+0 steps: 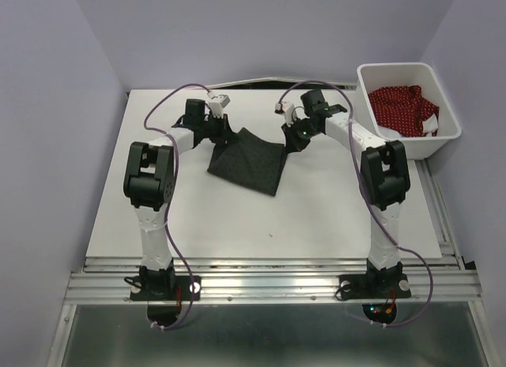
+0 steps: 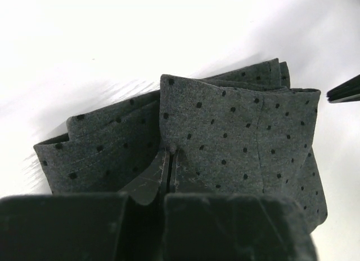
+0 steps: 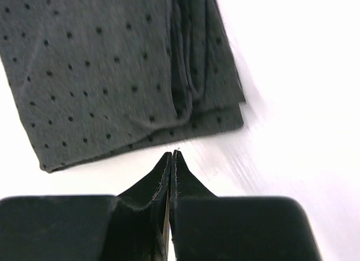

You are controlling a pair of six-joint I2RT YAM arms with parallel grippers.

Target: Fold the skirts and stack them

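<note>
Left claw clenched, tips pinching the far edge of the dark skirt, cloth puckers right at the tips. In the left wrist view the fabric reads grey with small black dots, folded in layers, with one flap standing up behind the tips. Right claw also clenched but grasping nothing: tips over bare tabletop, just beside the skirt's folded corner, not touching it. From the top view the dark skirt lies on the tabletop toward the far edge, about midway between the left and right edges, a rough four-sided shape with a ridge rising toward the left claw. Left claw sits at the skirt's far left corner, right claw just off its far right corner. White bin stands at the far right corner of the tabletop, well apart from the dark skirt. Red skirt with white dots is bunched inside the bin. A white patch shows beside it, too small to tell what.
</note>
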